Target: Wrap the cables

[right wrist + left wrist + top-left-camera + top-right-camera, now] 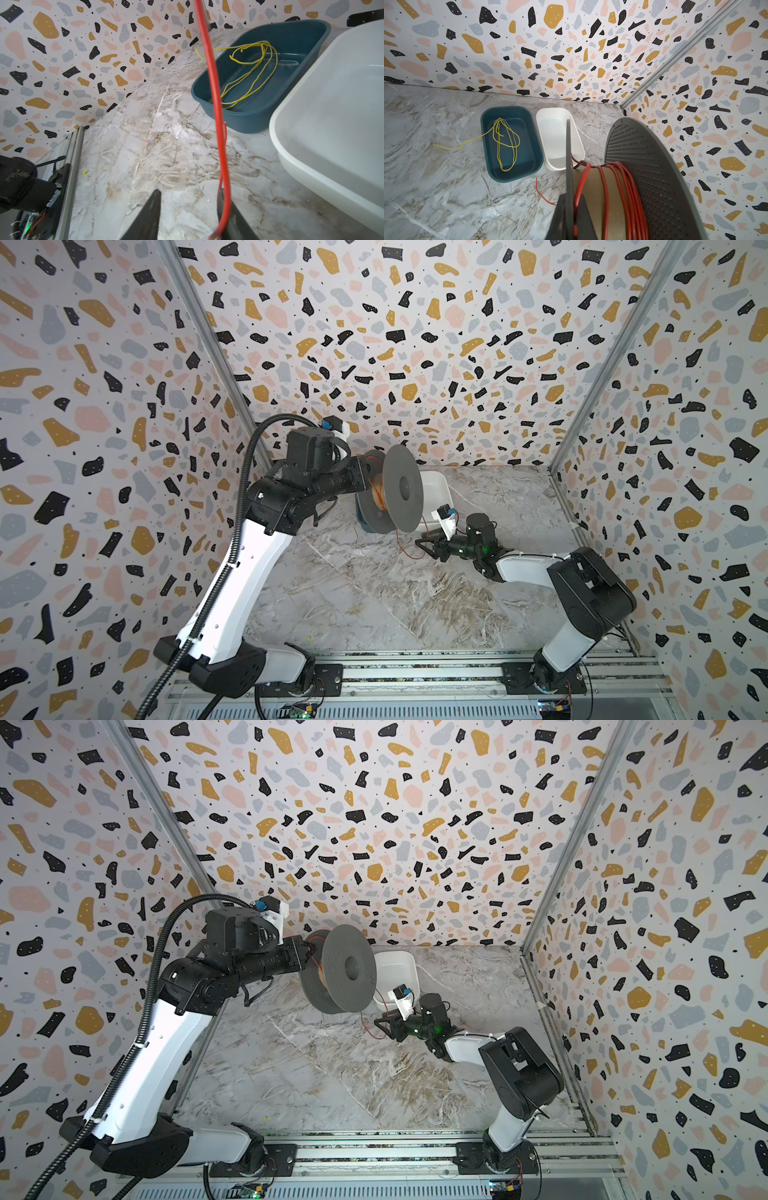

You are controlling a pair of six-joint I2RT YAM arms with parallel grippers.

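Observation:
A grey spool (401, 489) (349, 969) with a cardboard core hangs tilted above the table at the back. My left gripper (365, 481) (569, 197) is shut on the thin edge of one of its flanges (568, 145). Several turns of the red cable (604, 187) lie round the core. One strand (399, 543) (365, 1027) drops from the spool to the table. It ends by my right gripper (422, 545) (189, 190), which sits low and open. In the right wrist view the cable (214, 83) runs down along one finger without being clamped.
A teal bin (527, 149) (291, 31) holding loose yellow wire (506, 137) stands at the back, with a white bin (556, 133) (436, 485) beside it and close behind my right gripper. Patterned walls close in the back and both sides.

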